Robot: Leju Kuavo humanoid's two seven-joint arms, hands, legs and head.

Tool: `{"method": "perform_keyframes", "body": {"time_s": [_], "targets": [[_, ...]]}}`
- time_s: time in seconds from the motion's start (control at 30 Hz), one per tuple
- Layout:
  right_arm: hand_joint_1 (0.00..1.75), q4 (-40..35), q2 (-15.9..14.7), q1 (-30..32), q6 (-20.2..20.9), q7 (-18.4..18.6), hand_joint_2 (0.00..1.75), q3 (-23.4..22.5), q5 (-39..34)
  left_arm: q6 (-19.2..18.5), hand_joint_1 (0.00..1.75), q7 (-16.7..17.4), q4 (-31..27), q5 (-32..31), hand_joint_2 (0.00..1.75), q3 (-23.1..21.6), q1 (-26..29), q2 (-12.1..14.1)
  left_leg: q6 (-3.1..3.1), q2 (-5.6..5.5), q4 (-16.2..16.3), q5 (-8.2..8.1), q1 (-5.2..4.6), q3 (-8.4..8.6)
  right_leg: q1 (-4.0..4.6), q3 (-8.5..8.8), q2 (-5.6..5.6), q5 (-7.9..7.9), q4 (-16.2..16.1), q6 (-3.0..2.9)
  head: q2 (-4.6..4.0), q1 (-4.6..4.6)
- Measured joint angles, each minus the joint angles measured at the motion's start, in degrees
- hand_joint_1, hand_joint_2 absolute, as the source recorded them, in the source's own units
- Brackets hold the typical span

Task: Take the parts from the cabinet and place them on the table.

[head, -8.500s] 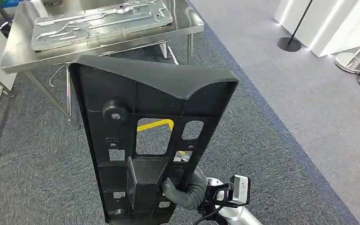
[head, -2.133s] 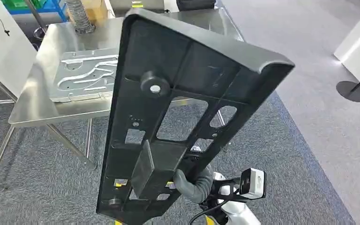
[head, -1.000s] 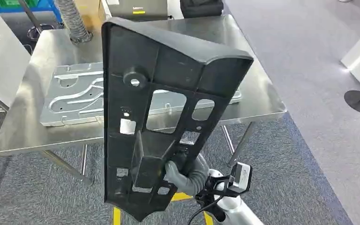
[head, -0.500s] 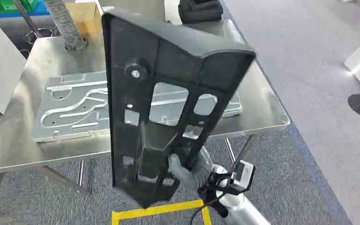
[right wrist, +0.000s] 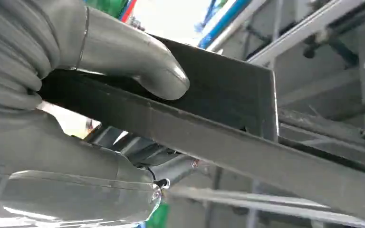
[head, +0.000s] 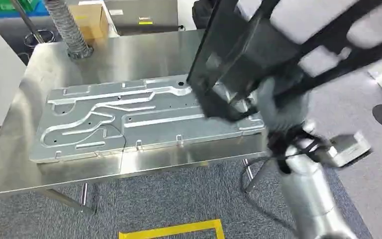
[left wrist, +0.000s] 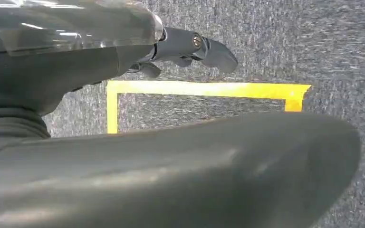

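The right hand (right wrist: 76,90) has its thick grey thumb (right wrist: 138,61) pressed on one face of the large black moulded plastic panel with cut-out windows (head: 258,55), its fingers clamped on the other side. The panel hangs tilted and motion-blurred above the right end of the stainless steel table (head: 129,52), over one end of the flat embossed silver metal plate (head: 129,117) lying there. The panel looks stiff and fairly light but long, so a grip at one end lets it swing; holding by a rib or window edge seems safest. The left hand (left wrist: 185,47) hangs over grey carpet and yellow floor tape (left wrist: 204,89), fingers loosely curled, holding nothing.
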Motion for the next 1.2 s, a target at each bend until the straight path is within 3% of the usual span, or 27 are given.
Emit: {"method": "perform_keyframes", "body": {"time_s": [0.03, 0.13, 0.17, 0.2, 0.23, 0.3, 0.33, 0.37, 0.47, 0.5, 0.53, 0.63, 0.67, 0.7, 0.73, 0.8, 0.83, 0.87, 0.97, 1.0, 1.03, 1.07, 1.13, 1.17, 1.2], "targets": [[1.75, 0.18, -0.66, -2.28, -0.29, 1.73, 1.75, -1.20, 1.80, -0.02, 0.00, -0.02, 0.00, 0.02, 0.00, 0.07, -0.16, 0.00, 0.29, -0.03, -0.19, -0.11, -0.01, 0.17, -0.02, -0.93, -0.10, -1.19, 2.07, 0.29, 0.00, 0.00], [1.75, 3.29, -2.11, -8.30, -1.14, 7.32, 1.75, -2.46, 9.85, -0.13, 0.00, -0.24, 0.00, 0.28, 0.00, 0.54, -0.39, -0.15, 0.75, 0.01, -0.18, -0.46, -0.02, 0.37, -0.25, -8.43, -0.11, -6.63, 15.78, 0.94, 0.00, 0.00], [1.75, 5.13, -2.60, -9.64, -1.31, 9.17, 1.75, -2.42, 13.46, -0.13, 0.00, -0.37, 0.00, 0.31, 0.00, 0.81, -0.43, -0.22, 0.76, 0.01, -0.17, -0.61, -0.01, 0.56, -0.36, -10.19, -0.13, -6.55, 18.34, 1.08, 0.00, 0.00], [1.75, 6.98, -3.08, -10.62, -1.46, 10.20, 1.75, -2.24, 16.49, -0.15, 0.00, -0.46, 0.00, 0.31, 0.00, 1.09, -0.47, -0.28, 0.71, -0.05, -0.17, -0.77, 0.04, 0.84, -0.53, -10.45, -0.16, -4.88, 17.70, 1.21, 0.00, 0.00], [1.75, 8.73, -3.50, -11.40, -1.55, 11.54, 1.75, -1.92, 19.40, -0.20, 0.00, -0.52, 0.00, 0.26, 0.00, 1.25, -0.45, -0.37, 0.65, -0.14, -0.11, -0.96, 0.07, 1.14, -0.73, -9.47, -0.17, -2.32, 14.73, 1.28, 0.00, 0.00], [1.75, 12.33, -4.35, -12.81, -1.99, 13.22, 1.75, -0.76, 24.92, -0.28, 0.00, -0.55, 0.00, 0.09, 0.00, 1.44, -0.49, -0.57, 0.26, -0.39, 0.24, -1.48, 0.15, 1.63, -0.96, -5.33, -0.25, 4.01, 4.13, 1.22, 0.00, 0.00], [1.75, 15.00, -4.78, -13.76, -2.81, 13.67, 1.75, 0.26, 27.85, -0.37, 0.00, -0.55, 0.00, -0.19, 0.00, 1.55, -0.49, -0.57, -0.04, -0.49, 0.38, -1.68, 0.00, 1.47, -0.90, -4.11, -0.27, 4.02, 1.51, 1.09, 0.00, 0.00], [1.75, 18.03, -4.98, -15.22, -3.85, 14.07, 1.75, 1.50, 31.05, -0.50, 0.00, -0.63, 0.00, -0.57, 0.00, 1.64, -0.62, -0.57, -0.32, -0.52, 0.67, -1.68, -0.18, 1.08, -0.57, -4.23, -0.18, 3.87, 0.36, 0.72, 0.00, 0.00], [1.75, 30.20, -5.46, -18.96, -6.38, 17.37, 1.75, 7.82, 46.05, -1.16, 0.00, -0.85, 0.00, -2.14, 0.00, 1.90, -0.79, -0.66, -1.34, -0.44, 0.10, -1.39, -0.03, 1.25, -0.32, -4.34, 0.00, 4.06, 0.47, -0.30, 0.00, 0.00], [1.75, 34.55, -5.51, -19.86, -6.71, 17.81, 1.75, 9.79, 49.89, -1.18, 0.00, -0.87, 0.00, -2.36, 0.00, 1.99, -0.96, -0.63, -1.64, -0.44, 0.35, -1.77, 0.10, 1.04, -0.75, -3.96, -0.12, 4.43, -0.17, -0.91, 0.00, -0.02], [1.75, 38.48, -5.37, -20.69, -7.04, 18.16, 1.75, 12.08, 52.88, -1.25, 0.00, -0.96, 0.00, -2.78, 0.00, 2.08, -1.10, -0.66, -1.90, -0.28, 1.79, -2.72, 0.11, 0.57, -0.66, -3.77, -0.28, 4.50, -0.41, -1.15, 0.00, -0.02], [1.75, 49.00, -3.64, -22.74, -6.82, 19.18, 1.75, 18.42, 59.17, -1.29, 0.00, -1.12, 0.00, -3.41, 0.00, 2.45, -1.31, -0.66, -2.49, -0.23, 14.83, -8.43, 0.15, -5.92, -0.40, -3.75, -0.36, 4.35, -0.37, -1.72, 0.00, -0.02], [1.75, 52.69, -2.48, -23.19, -6.73, 19.49, 1.75, 20.56, 61.25, -1.29, 0.00, -1.20, 0.00, -3.59, 0.00, 2.54, -1.30, -0.68, -2.55, -0.22, 18.09, -8.94, 0.15, -7.77, -0.27, -3.67, -0.35, 4.29, -0.32, -1.82, 0.00, -0.02], [1.75, 56.18, -1.37, -23.43, -6.73, 19.75, 1.75, 22.74, 62.73, -1.29, 0.00, -1.29, 0.00, -3.76, 0.00, 2.60, -1.32, -0.70, -2.49, -0.22, 18.22, -8.03, 0.15, -8.20, -0.14, -3.53, -0.31, 4.19, -0.30, -1.95, 0.00, -0.02], [1.75, 58.61, -0.45, -23.55, -6.73, 19.88, 1.75, 24.34, 63.47, -1.33, 0.00, -1.47, 0.00, -3.93, 0.00, 2.67, -1.35, -0.70, -2.34, -0.22, 15.65, -6.00, 0.15, -7.25, -0.05, -3.31, -0.29, 4.03, -0.27, -1.99, 0.00, -0.02], [1.75, 63.39, 1.77, -24.05, -6.71, 20.06, 1.75, 27.23, 65.19, -1.44, 0.00, -1.57, 0.00, -4.00, 0.00, 2.95, -1.40, -0.70, -1.67, -0.22, 5.03, -0.11, 0.02, -2.38, 0.12, -2.67, -0.26, 3.50, -0.19, -1.92, 0.00, -0.02], [1.75, 64.92, 2.59, -24.38, -6.73, 20.26, 1.75, 28.14, 65.81, -1.42, 0.00, -1.55, 0.00, -4.07, 0.00, 2.99, -1.40, -0.70, -1.22, -0.21, 1.42, 0.78, -0.10, -1.01, 0.08, -2.59, -0.25, 3.29, -0.19, -1.83, 0.00, 0.00], [1.75, 67.17, 3.77, -25.03, -6.84, 20.74, 1.75, 29.56, 66.77, -1.42, 0.00, -1.55, 0.00, -4.15, 0.00, 3.08, -1.51, -0.70, -1.04, -0.21, 0.39, 0.10, -0.45, -0.16, 0.48, -2.90, -0.15, 3.22, -0.01, -1.56, 0.00, -0.02], [1.75, 71.26, 5.82, -25.38, -8.00, 22.05, 1.75, 32.55, 68.43, -1.31, 0.00, -1.38, 0.00, -4.55, 0.00, 3.48, -1.51, -0.74, -0.52, -0.29, 0.18, -0.18, -0.54, -0.17, 0.33, -2.81, -0.20, 3.21, -0.40, -0.84, 0.00, 0.00], [1.75, 72.13, 6.47, -25.66, -8.53, 22.55, 1.75, 33.12, 68.89, -1.25, 0.00, -1.33, 0.00, -4.59, 0.00, 3.63, -1.44, -0.81, -0.23, -0.16, -0.49, 0.01, -0.06, 0.29, 0.72, -2.68, -0.15, 2.92, -0.36, -0.45, 0.00, -0.02], [1.75, 73.00, 6.73, -25.95, -9.04, 22.92, 1.75, 33.59, 69.15, -1.20, 0.00, -1.33, 0.00, -4.61, 0.00, 3.78, -1.48, -0.87, 0.04, -0.17, -0.86, 0.09, 0.08, 0.66, 0.48, -2.89, -0.21, 2.00, 0.68, -0.24, 0.00, 0.00], [1.75, 73.75, 7.09, -26.52, -9.75, 23.10, 1.75, 34.19, 69.41, -1.20, 0.00, -1.36, 0.00, -4.66, 0.00, 3.91, -1.57, -0.87, 0.35, 0.04, -0.94, 0.06, 0.09, 0.71, 0.39, -4.37, -0.19, 0.17, 3.65, -0.10, 0.00, 0.00], [1.75, 75.17, 7.85, -27.04, -11.28, 23.67, 1.75, 35.31, 70.18, -1.20, 0.00, -1.38, 0.00, -4.77, 0.00, 4.00, -1.67, -0.92, 0.47, 0.30, -0.93, -0.04, 0.06, 0.73, 0.12, -9.07, -0.21, -4.04, 13.13, 0.22, 0.00, 0.00], [1.75, 75.76, 8.02, -26.97, -12.38, 24.04, 1.75, 35.74, 70.51, -1.20, 0.00, -1.40, 0.00, -4.94, 0.00, 4.02, -1.71, -0.94, 0.54, 0.35, -0.91, -0.10, 0.07, 0.74, -0.06, -11.50, -0.21, -5.26, 17.74, 0.44, 0.00, 0.00], [1.75, 76.24, 8.27, -26.95, -13.51, 24.30, 1.75, 36.09, 70.94, -1.27, 0.00, -1.46, 0.00, -5.14, 0.00, 4.02, -1.70, -0.94, 0.49, 0.34, -0.86, -0.15, 0.11, 0.81, -0.35, -12.38, -0.23, -4.68, 18.77, 0.64, 0.00, 0.00]]}}
